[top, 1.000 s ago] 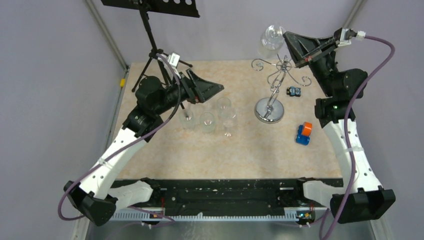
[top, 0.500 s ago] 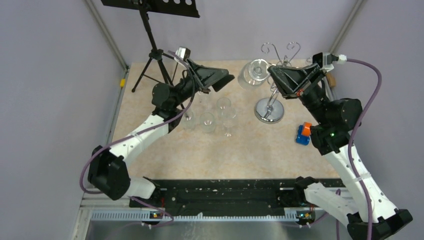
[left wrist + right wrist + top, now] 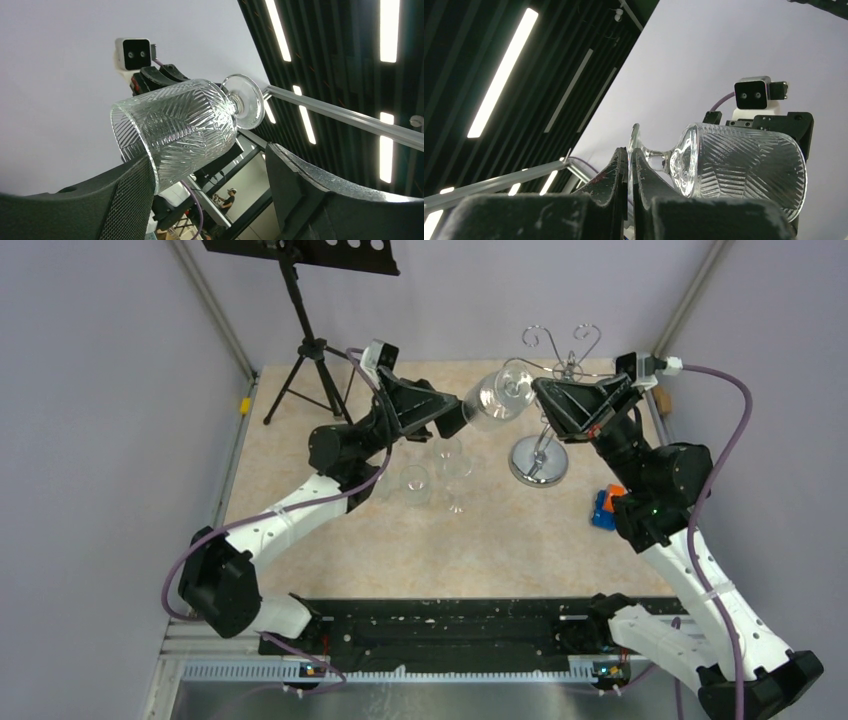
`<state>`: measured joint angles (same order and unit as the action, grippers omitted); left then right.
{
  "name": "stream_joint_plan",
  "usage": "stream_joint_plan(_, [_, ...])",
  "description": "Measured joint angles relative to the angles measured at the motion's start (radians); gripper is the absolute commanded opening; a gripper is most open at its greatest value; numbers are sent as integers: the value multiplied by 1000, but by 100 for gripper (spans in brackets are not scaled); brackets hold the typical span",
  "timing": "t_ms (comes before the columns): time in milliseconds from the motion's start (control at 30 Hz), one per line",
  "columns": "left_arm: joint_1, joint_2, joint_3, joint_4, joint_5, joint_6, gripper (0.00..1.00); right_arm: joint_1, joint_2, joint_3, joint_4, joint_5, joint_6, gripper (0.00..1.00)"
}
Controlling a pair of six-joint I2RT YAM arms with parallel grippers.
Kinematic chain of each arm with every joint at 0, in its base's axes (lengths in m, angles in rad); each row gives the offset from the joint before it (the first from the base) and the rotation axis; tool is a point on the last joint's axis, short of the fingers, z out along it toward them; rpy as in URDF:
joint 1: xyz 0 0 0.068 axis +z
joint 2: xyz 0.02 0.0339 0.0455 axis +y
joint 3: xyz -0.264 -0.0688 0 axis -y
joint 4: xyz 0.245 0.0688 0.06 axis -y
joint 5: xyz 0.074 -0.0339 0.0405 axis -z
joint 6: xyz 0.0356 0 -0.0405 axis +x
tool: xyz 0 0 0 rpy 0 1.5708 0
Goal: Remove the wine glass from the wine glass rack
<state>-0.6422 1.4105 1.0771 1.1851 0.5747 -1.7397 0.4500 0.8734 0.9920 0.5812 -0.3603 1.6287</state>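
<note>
A clear cut-pattern wine glass [image 3: 497, 398] lies sideways in the air, off the chrome wine glass rack [image 3: 539, 462] and to its left. My right gripper [image 3: 541, 392] is shut on the glass's flat foot; in the right wrist view [image 3: 630, 152] the foot sits edge-on between the two fingers, with the bowl [image 3: 744, 160] pointing away. My left gripper [image 3: 458, 412] is open at the bowl's rim. In the left wrist view [image 3: 207, 160] the bowl [image 3: 175, 127] sits between the spread fingers, with its rim at the left finger [image 3: 125, 200].
Several upright glasses [image 3: 415, 483] stand on the table below the left gripper. A black tripod music stand [image 3: 310, 350] is at the back left. A blue and orange toy [image 3: 607, 506] lies right of the rack's base.
The right gripper carried the glass level toward the front and slightly to the left. The left arm swung up and to the right, bringing its open fingers to the bowl.
</note>
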Motion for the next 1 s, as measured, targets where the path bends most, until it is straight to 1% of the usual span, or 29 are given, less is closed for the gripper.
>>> stream_joint_plan(67, [-5,-13,-10,5,0,-11,76,1,0,-3,17,0,6,0])
stream_joint_plan(167, [-7,-26,-12,19,0,-20,69,2,0,-3,32,0,18,0])
stream_joint_plan(400, [-8,-32,-11,74,5,-60,47,9,-2,-38,82,10,54,0])
stream_joint_plan(500, [-13,-32,-8,108,10,-80,35,12,-3,-73,101,21,69,0])
stream_joint_plan(567, [-17,-34,-6,118,14,-89,23,13,-3,-95,105,27,75,0])
stream_joint_plan(667, [-21,-43,-5,117,23,-89,12,13,-3,-112,106,33,78,0])
stream_joint_plan(733, [-21,-51,-5,112,28,-80,2,13,-3,-116,107,33,77,0])
stream_joint_plan(767, [-21,-56,-5,106,29,-71,0,13,-3,-116,106,33,77,0])
stream_joint_plan(900, [-21,-75,-6,69,36,-38,0,15,-6,-115,105,33,73,0])
stream_joint_plan(933, [-21,-80,-6,58,39,-27,0,15,-8,-115,103,33,68,4])
stream_joint_plan(1000, [-21,-95,-6,21,43,7,0,15,-10,-115,98,34,56,17])
